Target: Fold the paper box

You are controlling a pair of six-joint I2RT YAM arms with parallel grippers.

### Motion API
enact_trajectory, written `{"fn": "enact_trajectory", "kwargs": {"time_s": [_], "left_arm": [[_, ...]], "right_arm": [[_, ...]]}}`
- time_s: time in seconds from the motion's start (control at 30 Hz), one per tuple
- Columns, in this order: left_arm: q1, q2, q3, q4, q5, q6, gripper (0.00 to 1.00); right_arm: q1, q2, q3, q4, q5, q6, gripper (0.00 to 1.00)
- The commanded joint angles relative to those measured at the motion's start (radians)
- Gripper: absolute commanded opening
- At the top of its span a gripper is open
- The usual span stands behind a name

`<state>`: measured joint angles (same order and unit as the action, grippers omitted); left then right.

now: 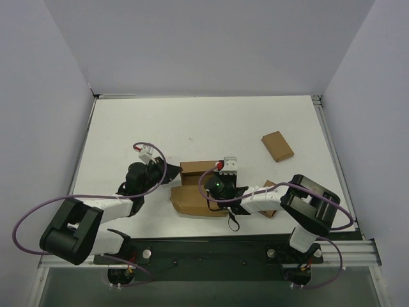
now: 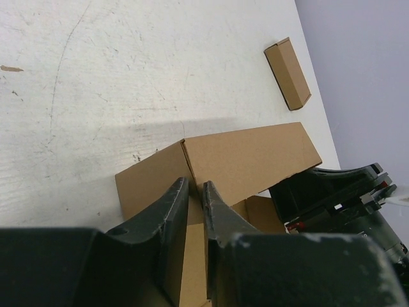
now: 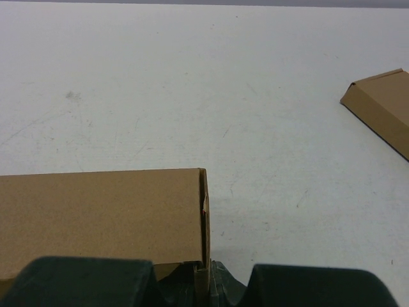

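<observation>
The paper box (image 1: 195, 190) is a brown cardboard piece, partly folded up, in the near middle of the table. My left gripper (image 1: 172, 173) is at its left end. In the left wrist view the gripper (image 2: 193, 184) is nearly closed on an upright wall at the box corner (image 2: 249, 157). My right gripper (image 1: 218, 181) is at the box's right end. In the right wrist view the gripper (image 3: 208, 274) pinches the thin right side wall of the box (image 3: 102, 214).
One small flat brown box (image 1: 277, 146) lies at the back right, also in the left wrist view (image 2: 287, 73) and the right wrist view (image 3: 383, 105). Another small brown box (image 1: 271, 199) lies partly under the right arm. Grey walls enclose the white table (image 1: 192, 121).
</observation>
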<state>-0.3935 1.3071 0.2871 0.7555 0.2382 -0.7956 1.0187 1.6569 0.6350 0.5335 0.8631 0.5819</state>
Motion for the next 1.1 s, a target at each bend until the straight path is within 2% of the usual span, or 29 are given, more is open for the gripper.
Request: {"fn": "enact_trajectory", "kwargs": {"time_s": [0.0, 0.2, 0.27, 0.3, 0.33, 0.37, 0.47, 0.57, 0.67, 0.9, 1.0, 1.07], "left_arm": [[0.002, 0.035, -0.031, -0.004, 0.023, 0.007, 0.21], [0.001, 0.05, -0.026, -0.002, 0.021, 0.007, 0.21], [0.001, 0.053, -0.017, -0.013, 0.013, 0.01, 0.21], [0.002, 0.054, -0.014, -0.028, 0.01, 0.013, 0.21], [0.001, 0.052, -0.003, -0.038, 0.006, 0.019, 0.21], [0.002, 0.05, 0.0, -0.047, 0.006, 0.025, 0.21], [0.002, 0.043, 0.015, -0.073, 0.0, 0.035, 0.21], [0.002, 0.035, 0.027, -0.099, -0.002, 0.045, 0.21], [0.002, 0.026, 0.037, -0.12, -0.007, 0.055, 0.21], [0.001, 0.015, 0.081, -0.2, -0.017, 0.101, 0.21], [-0.001, 0.017, 0.087, -0.217, -0.017, 0.118, 0.21], [-0.002, 0.017, 0.096, -0.229, -0.017, 0.13, 0.21]], "right_arm": [[-0.002, 0.043, 0.054, -0.231, 0.131, 0.168, 0.0], [-0.003, 0.041, 0.054, -0.247, 0.117, 0.173, 0.01], [0.004, 0.008, 0.026, -0.195, 0.091, 0.135, 0.11], [0.009, -0.005, 0.011, -0.173, 0.085, 0.086, 0.22], [0.015, -0.038, -0.003, -0.147, 0.076, 0.067, 0.29], [0.03, -0.055, -0.026, -0.139, 0.071, 0.053, 0.44], [0.072, -0.111, -0.057, -0.136, 0.057, 0.006, 0.62], [0.109, -0.155, -0.084, -0.173, 0.06, 0.001, 0.74], [0.158, -0.207, -0.095, -0.223, 0.066, 0.015, 0.82], [0.256, -0.422, -0.113, -0.342, 0.028, -0.004, 0.84], [0.239, -0.548, -0.138, -0.368, -0.045, -0.014, 0.79], [0.184, -0.632, -0.136, -0.368, -0.12, -0.028, 0.79]]}}
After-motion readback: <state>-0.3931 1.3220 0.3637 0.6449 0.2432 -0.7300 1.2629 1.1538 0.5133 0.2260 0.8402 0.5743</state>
